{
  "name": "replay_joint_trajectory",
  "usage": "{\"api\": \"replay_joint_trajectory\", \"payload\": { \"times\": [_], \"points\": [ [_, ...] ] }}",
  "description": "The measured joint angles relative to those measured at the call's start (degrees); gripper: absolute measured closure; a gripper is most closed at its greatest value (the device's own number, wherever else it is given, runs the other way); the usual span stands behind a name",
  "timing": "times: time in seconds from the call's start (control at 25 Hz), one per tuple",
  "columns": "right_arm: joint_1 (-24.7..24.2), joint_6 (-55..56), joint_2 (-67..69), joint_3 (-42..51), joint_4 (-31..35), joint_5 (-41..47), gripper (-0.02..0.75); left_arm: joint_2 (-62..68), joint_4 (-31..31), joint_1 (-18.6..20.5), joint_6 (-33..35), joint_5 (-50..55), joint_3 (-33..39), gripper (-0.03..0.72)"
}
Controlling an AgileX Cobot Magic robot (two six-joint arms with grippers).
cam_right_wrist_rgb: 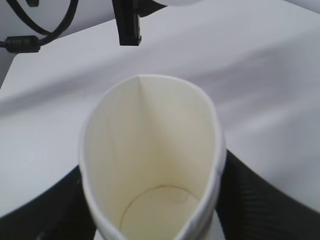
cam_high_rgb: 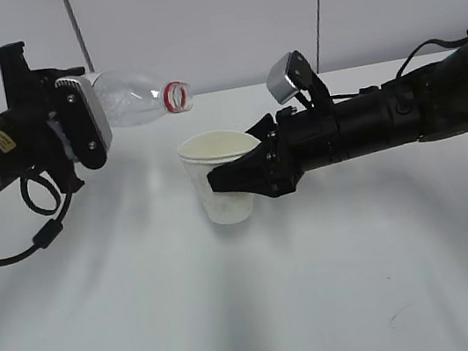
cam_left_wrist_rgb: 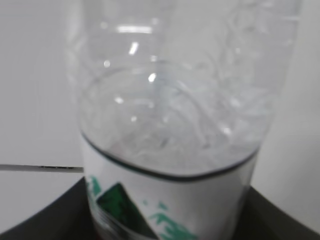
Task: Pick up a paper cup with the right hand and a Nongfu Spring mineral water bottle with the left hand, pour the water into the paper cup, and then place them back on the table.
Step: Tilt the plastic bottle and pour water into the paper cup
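We are holding the Nongfu Spring mineral water bottle (cam_high_rgb: 134,96) in the left hand (cam_high_rgb: 75,129), tipped nearly level above the table (cam_high_rgb: 256,314), its red neck ring pointing toward the paper cup (cam_high_rgb: 222,177) and sitting just above and to the left of the cup's rim. The left fingers are closing on the bottle's lower body around the label; in the left wrist view the clear plastic (cam_left_wrist_rgb: 175,100) is looking crinkled and thin, so we are judging it light and soft, apt to buckle under a hard squeeze (the labelled waist seems the firmest place to hold).

The right hand (cam_high_rgb: 247,176) is clamping the cup at mid-height, fingers pressed against its wall. From the right wrist view the cup's mouth (cam_right_wrist_rgb: 150,165) is squashed into an oval, which tells us the paper is giving way easily; a gentler grip below the doubled rim would suit it. The cup's floor is looking dry, and we cannot tell for sure whether the cup's base is touching the table or hanging just above it.
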Motion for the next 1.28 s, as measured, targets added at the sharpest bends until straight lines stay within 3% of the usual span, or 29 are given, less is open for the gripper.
{"api": "replay_joint_trajectory", "payload": {
  "times": [0.68, 1.28],
  "points": [
    [0.0, 0.0, 0.0, 0.0, 0.0, 0.0, 0.253, 0.0, -0.3, 0.0, 6.9, -3.5, 0.0, 0.277],
    [0.0, 0.0, 0.0, 0.0, -0.1, 0.0, 0.254, 0.0, -0.3, 0.0, 8.8, -3.5, 0.0, 0.277]
  ]
}}
